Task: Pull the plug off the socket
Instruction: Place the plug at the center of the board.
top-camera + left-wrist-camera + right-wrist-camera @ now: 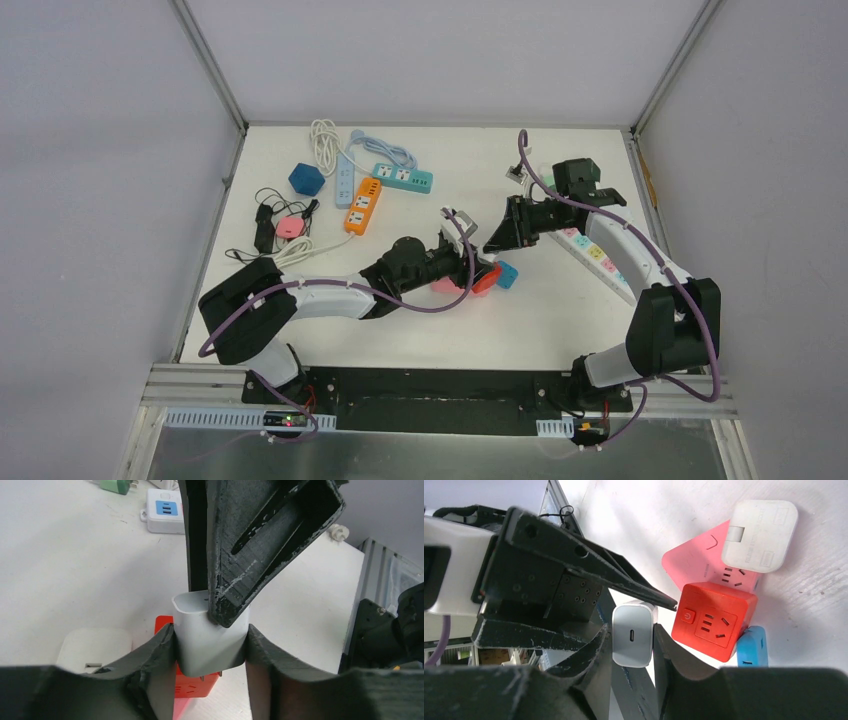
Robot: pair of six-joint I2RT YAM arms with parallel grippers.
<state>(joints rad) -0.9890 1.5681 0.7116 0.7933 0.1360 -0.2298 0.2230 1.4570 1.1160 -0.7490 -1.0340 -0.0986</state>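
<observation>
- Left claw (210,630) is clamped on the small white plastic charger plug (207,650), one finger flat against each side wall. The plug sits between its fingertips, with the red plastic cube socket (192,685) on the table well below them.
- The right claw (630,630) is closed on that plug too, meeting it from the side opposite the left claw. The red cube socket lies on the table, well below its fingertips.
- The prongs are hidden, but the plug is held clear of the socket, so they are not seated in it.
- Handling, as a judgement:
  - The plug looks light and rigid, with a smooth rounded shell that could slip. Its flat side walls, close to the socket face, are the place to hold, pulling straight along the prongs.
  - The cube looks light enough to lift with the plug unless it is braced.
- Count near the claws: one plug, one red cube socket, one flat pink socket block (704,565), one square white adapter (759,535) lying on the pink block, and one light-blue block (751,647).
- Well beyond the left claw are three short power strips: light blue, orange (362,206) and teal (403,178). One long white strip (598,255) lies under the right arm.
</observation>
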